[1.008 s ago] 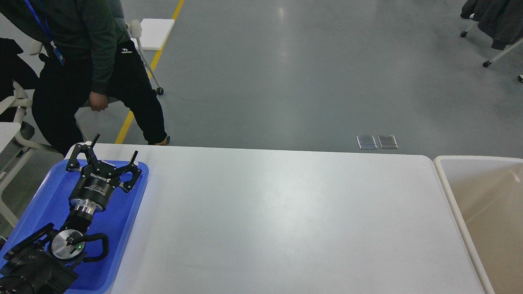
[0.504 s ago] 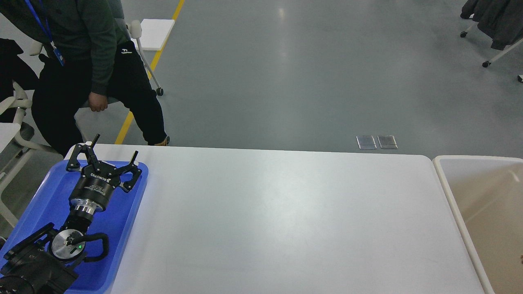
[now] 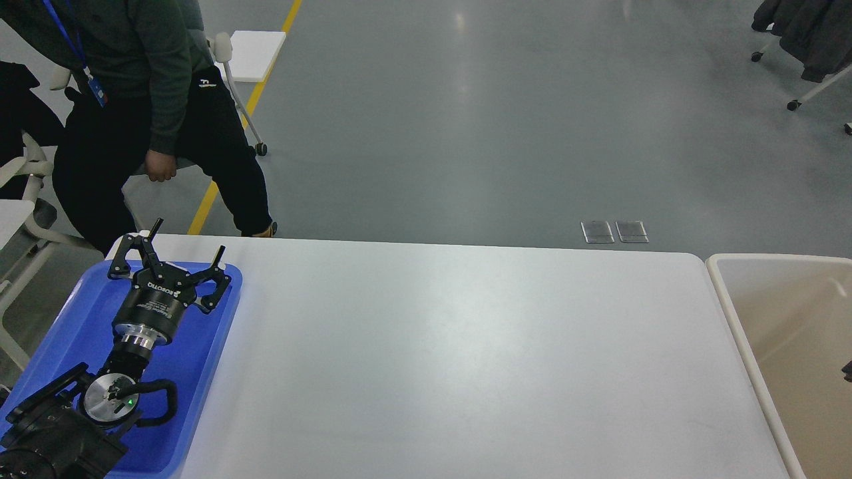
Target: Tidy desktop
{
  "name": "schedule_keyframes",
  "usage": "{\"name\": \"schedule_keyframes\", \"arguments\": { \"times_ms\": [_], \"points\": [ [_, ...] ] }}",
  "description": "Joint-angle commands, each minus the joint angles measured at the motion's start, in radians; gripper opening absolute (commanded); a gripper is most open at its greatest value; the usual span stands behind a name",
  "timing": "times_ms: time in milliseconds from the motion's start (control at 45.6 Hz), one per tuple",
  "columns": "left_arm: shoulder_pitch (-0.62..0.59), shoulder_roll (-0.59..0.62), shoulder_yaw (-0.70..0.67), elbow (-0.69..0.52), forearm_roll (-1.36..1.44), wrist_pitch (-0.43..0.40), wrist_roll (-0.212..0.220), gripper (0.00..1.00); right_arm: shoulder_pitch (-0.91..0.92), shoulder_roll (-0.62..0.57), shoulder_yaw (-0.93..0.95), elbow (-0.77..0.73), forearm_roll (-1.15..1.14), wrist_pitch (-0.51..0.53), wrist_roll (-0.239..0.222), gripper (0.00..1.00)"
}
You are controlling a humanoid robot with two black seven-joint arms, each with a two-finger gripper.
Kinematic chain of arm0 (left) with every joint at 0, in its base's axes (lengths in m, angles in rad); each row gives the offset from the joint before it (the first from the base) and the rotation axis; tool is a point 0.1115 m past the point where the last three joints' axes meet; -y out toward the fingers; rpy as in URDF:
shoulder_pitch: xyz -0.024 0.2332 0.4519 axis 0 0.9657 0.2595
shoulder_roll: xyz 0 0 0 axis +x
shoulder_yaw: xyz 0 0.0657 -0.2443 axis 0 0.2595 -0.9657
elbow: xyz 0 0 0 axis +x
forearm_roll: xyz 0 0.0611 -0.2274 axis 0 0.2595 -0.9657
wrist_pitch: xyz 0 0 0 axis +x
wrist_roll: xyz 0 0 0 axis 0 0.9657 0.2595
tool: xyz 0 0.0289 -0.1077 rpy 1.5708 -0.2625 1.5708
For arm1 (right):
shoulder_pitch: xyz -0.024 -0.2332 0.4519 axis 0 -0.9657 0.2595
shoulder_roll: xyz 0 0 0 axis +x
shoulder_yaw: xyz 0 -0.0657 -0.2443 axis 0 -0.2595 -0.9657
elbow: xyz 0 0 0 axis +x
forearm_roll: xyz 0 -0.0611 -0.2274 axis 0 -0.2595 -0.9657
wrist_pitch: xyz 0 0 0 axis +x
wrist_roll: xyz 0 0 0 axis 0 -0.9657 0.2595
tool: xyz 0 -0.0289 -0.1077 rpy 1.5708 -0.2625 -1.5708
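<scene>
While the left arm reaches in from the lower left corner, its gripper (image 3: 188,255) hangs over the far end of the blue tray (image 3: 73,332) with its jaws spread wide and nothing between them (the two black fingers point away from the head, toward the far table edge). That tray lies at the left end of the table (image 3: 466,359), overhanging its left edge. This white tabletop with rounded corners fills the middle of the view, running from the tray to the beige bin (image 3: 792,332) that stands just beside its right end. A small dark shape shows at the right border of the view over the bin; whether it belongs to the right arm cannot be told. Beyond the far left corner of the table, a person (image 3: 133,113) in dark clothes sits on a chair (image 3: 229,73) with casters.
</scene>
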Motion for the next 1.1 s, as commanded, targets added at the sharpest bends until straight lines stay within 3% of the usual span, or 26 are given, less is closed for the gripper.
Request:
{"name": "schedule_keyframes", "arguments": {
  "times_ms": [0, 613, 833, 964, 1074],
  "points": [
    [-0.001, 0.0, 0.0, 0.0, 0.0, 0.0, -0.001, 0.99, 0.025, -0.005, 0.011, 0.012, 0.0, -0.007, 0.0, 1.0],
    [-0.001, 0.0, 0.0, 0.0, 0.0, 0.0, 0.001, 0.99, 0.336, -0.09, 0.508, 0.066, 0.0, -0.011, -0.002, 1.0],
    [-0.001, 0.0, 0.0, 0.0, 0.0, 0.0, -0.001, 0.99, 0.422, -0.105, 0.574, 0.064, 0.0, -0.054, -0.009, 1.0],
    [-0.001, 0.0, 0.0, -0.001, 0.0, 0.0, -0.001, 0.99, 0.488, -0.113, 0.594, 0.064, 0.018, -0.082, -0.058, 1.0],
    [-0.001, 0.0, 0.0, 0.0, 0.0, 0.0, 0.001, 0.99, 0.539, -0.113, 0.591, 0.064, 0.118, -0.105, -0.167, 1.0]
  ]
}}
